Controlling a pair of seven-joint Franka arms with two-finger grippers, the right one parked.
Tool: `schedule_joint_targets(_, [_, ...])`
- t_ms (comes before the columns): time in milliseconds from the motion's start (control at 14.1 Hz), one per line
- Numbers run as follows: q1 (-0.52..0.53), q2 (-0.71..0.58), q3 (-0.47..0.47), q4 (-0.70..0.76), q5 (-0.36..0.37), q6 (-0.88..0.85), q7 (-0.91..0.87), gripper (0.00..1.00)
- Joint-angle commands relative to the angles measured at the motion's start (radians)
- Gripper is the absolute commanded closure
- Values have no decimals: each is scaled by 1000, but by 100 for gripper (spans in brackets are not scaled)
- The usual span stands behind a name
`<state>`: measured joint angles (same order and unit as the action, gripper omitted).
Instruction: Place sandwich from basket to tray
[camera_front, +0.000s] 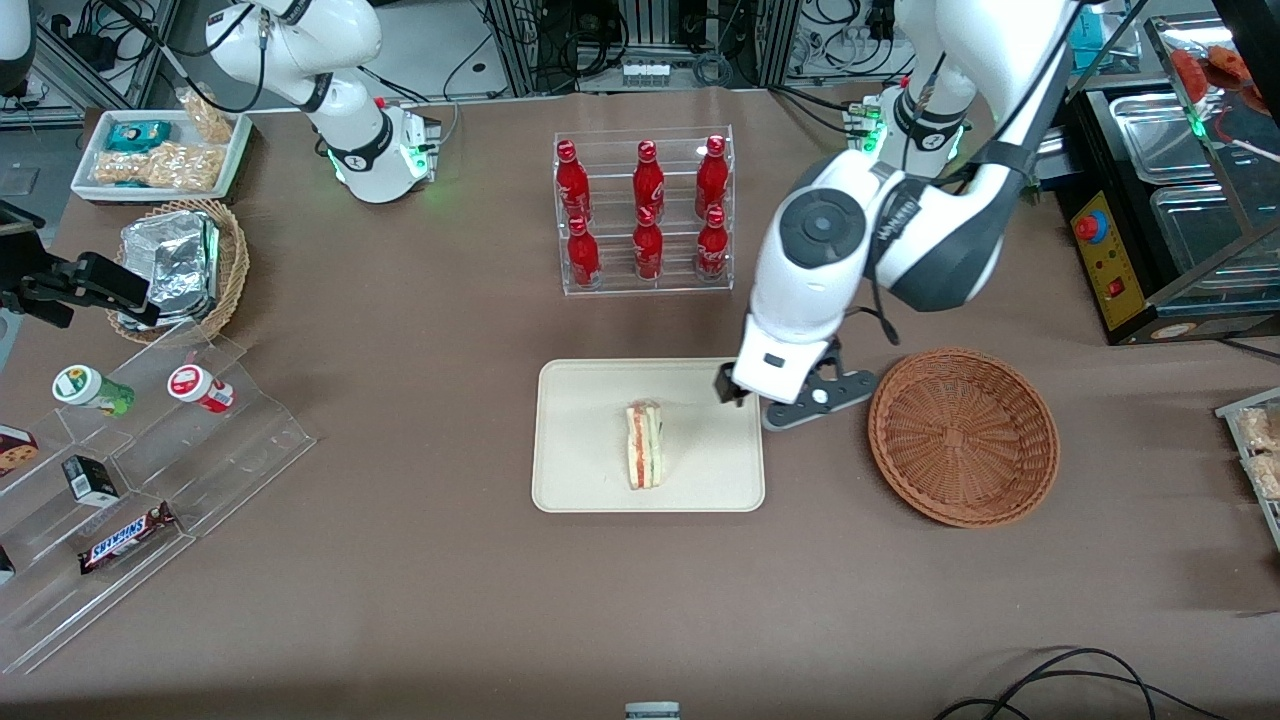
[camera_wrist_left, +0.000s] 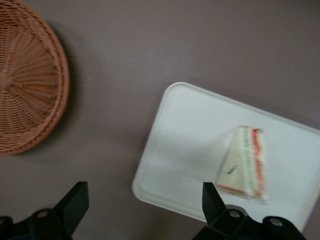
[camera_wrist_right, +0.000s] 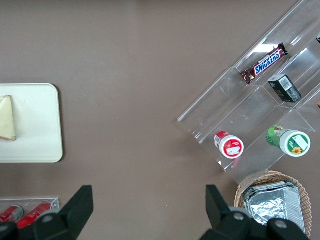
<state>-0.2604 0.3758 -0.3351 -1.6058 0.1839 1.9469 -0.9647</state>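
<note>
The sandwich (camera_front: 645, 445) lies on the cream tray (camera_front: 580, 480) near its middle, filling layers showing. It also shows in the left wrist view (camera_wrist_left: 244, 164) on the tray (camera_wrist_left: 185, 140). The reddish-brown wicker basket (camera_front: 962, 435) stands empty beside the tray, toward the working arm's end; it also shows in the left wrist view (camera_wrist_left: 25, 80). My left gripper (camera_front: 732, 390) hangs above the tray's corner farthest from the front camera, between sandwich and basket. Its fingers (camera_wrist_left: 75, 200) are spread wide with nothing between them.
A clear rack of red bottles (camera_front: 645, 210) stands farther from the front camera than the tray. A stepped acrylic display (camera_front: 130, 480) with snacks, a tan basket of foil packs (camera_front: 180, 265) and a white snack tray (camera_front: 160, 150) lie toward the parked arm's end.
</note>
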Motion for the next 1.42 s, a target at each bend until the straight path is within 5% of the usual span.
schedule_joint_targets(0, [96,-112,-2,-132,-17,7,125,0])
schedule_joint_targets(354, [256,-260,-4,-273,-70,-5,334,0])
schedule_joint_targets(637, [351,-354,1,-276,-138,-172,544,0])
schedule_joint_targets(1345, [185,-442,332,-198,-181,-250,915,0])
